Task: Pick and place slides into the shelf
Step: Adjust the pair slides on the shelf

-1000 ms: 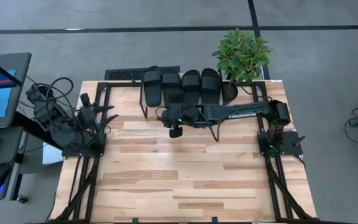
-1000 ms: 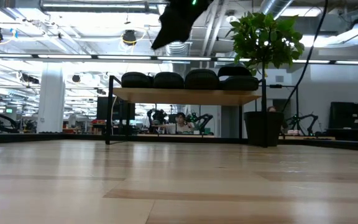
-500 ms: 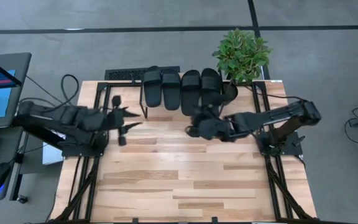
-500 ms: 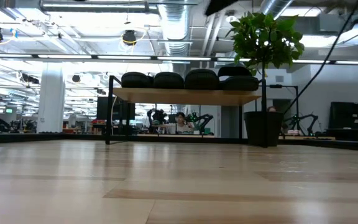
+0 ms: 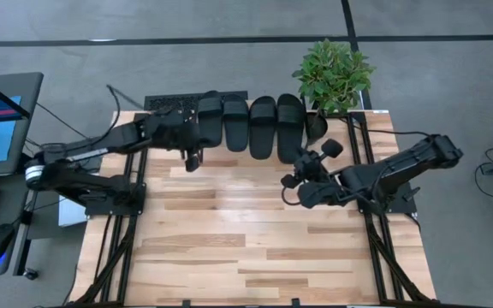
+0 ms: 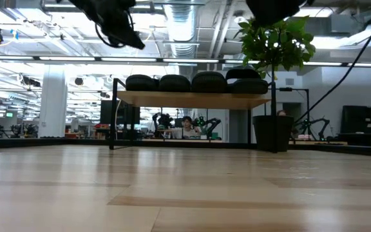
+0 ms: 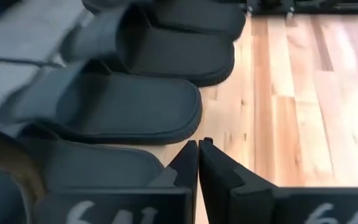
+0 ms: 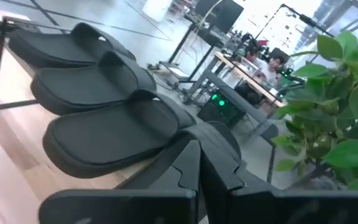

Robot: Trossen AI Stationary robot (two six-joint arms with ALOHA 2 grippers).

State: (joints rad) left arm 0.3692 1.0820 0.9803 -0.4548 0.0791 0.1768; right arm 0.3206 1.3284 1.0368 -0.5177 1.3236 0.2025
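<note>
Table [image 5: 229, 248]: light plank top, bare in front of both arms.

Shelf [image 6: 192, 100]: low wooden board on thin black legs at the table's far edge, just beside a potted plant [image 5: 334, 75].

Slides [image 5: 248, 124]: four black sandals, all lying side by side on the shelf, soles down, heels overhanging toward the table. In the low view their four humps sit in a row on the board. None is left on the tabletop.

Left gripper [image 5: 192, 154]: a second ago parked back at its own side of the table with fingers spread; it has since swung out over the left end of the shelf, just beside the outermost slide. Its wrist view shows the two fingers pressed together with nothing between them, sandals close ahead.

Right gripper [image 5: 302, 178]: a second ago stretched across the shelf front; now drawn back toward its own side, near the right end of the shelf, fingers pressed together and empty.

Assessment: with every slide shelved and neither gripper carrying anything, the placing looks finished; the left arm's approach reads as a nudge or check rather than a fresh pick.
</note>
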